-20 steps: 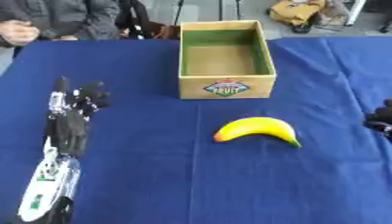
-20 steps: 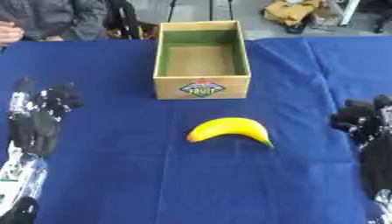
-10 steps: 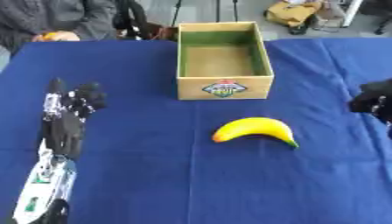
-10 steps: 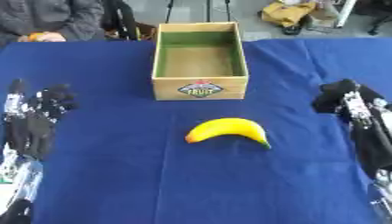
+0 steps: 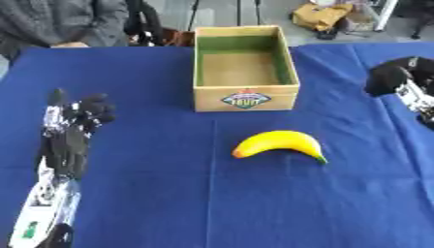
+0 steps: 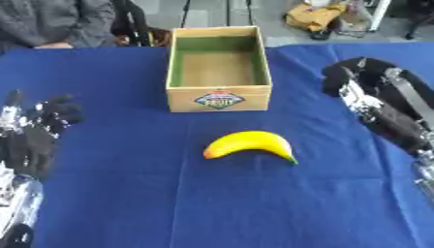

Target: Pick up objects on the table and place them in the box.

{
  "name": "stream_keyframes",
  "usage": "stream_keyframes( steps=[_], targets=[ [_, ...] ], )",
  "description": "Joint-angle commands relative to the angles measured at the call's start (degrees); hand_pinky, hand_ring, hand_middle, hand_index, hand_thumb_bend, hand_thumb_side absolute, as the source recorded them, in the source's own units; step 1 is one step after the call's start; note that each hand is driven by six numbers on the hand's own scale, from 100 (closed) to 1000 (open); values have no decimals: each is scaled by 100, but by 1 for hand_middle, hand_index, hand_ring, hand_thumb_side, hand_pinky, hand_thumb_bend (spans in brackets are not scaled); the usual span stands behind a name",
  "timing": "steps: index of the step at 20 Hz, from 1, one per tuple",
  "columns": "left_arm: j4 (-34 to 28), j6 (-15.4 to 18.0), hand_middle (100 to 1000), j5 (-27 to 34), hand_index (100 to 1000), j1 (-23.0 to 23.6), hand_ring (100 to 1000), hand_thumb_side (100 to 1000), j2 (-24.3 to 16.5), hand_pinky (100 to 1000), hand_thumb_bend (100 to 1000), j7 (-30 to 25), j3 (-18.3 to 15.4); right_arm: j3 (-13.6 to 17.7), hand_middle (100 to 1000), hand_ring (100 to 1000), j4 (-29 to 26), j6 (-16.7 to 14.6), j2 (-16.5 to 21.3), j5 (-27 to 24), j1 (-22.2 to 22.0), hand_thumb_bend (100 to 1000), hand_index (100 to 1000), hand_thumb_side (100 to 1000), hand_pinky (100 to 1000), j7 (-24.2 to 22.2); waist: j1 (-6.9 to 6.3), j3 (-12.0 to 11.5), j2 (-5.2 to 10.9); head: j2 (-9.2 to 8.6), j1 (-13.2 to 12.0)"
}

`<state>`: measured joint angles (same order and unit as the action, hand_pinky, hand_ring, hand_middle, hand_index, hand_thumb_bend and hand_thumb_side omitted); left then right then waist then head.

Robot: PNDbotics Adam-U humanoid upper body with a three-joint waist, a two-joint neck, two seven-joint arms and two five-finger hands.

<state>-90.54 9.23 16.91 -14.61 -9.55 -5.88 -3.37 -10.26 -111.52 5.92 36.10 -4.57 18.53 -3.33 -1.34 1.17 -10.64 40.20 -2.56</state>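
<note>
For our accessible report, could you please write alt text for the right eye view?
A yellow banana lies on a blue tablecloth, just in front of an open, empty cardboard box. The robot's right hand hangs at the right, level with the box; its left hand rests at the left edge.

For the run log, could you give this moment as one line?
banana: on table, ungrasped | box: empty | right hand: empty | left hand: idle

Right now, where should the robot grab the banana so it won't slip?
Probably around the thick middle of the banana, coming straight down from above. It lies flat on the blue table, arched, with open cloth all round. The right robot hand looks nearer than the left robot hand.
</note>
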Motion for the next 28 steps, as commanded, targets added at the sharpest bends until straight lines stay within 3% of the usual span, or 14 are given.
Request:
stream_keyframes(
  steps=[1, 7, 11, 16, 21, 28],
  targets=[
    [-53, 2, 714, 24, 542, -32, 709, 948, -77, 714, 345, -37, 32, -53, 604, 658, 165, 4, 208, 251, 226, 100, 723, 643, 689, -214, 6, -7, 100, -3, 47],
    [-46, -2, 714, 25, 542, -22, 709, 948, -79, 714, 344, -56, 51, -343, 619, 663, 628, -116, 277, 792, 673, 124, 738, 590, 691, -707, 8, -20, 121, 0, 146],
    [-41, -7, 715, 26, 543, -24, 710, 948, -74, 714, 343, -77, 72, -554, 641, 673, 926, -280, 307, 1170, 934, 236, 751, 483, 691, -1027, 8, -52, 128, -9, 260],
    [-37, -12, 715, 29, 543, -32, 710, 949, -67, 714, 343, -98, 89, -716, 659, 685, 1333, -495, 231, 1643, 1162, 270, 763, 462, 691, -1386, 10, -85, 124, -19, 344],
    [-38, -18, 715, 33, 543, -45, 710, 948, -62, 714, 343, -117, 108, -891, 681, 711, 1775, -650, 86, 2122, 1323, 293, 782, 464, 696, -1429, 14, -111, 125, -19, 396],
    [-39, -23, 715, 40, 543, -62, 711, 948, -49, 714, 343, -142, 131, -1024, 696, 733, 2431, -842, -153, 2789, 1557, 307, 789, 463, 704, -1151, 0, -152, 121, -15, 469]
  ],
)
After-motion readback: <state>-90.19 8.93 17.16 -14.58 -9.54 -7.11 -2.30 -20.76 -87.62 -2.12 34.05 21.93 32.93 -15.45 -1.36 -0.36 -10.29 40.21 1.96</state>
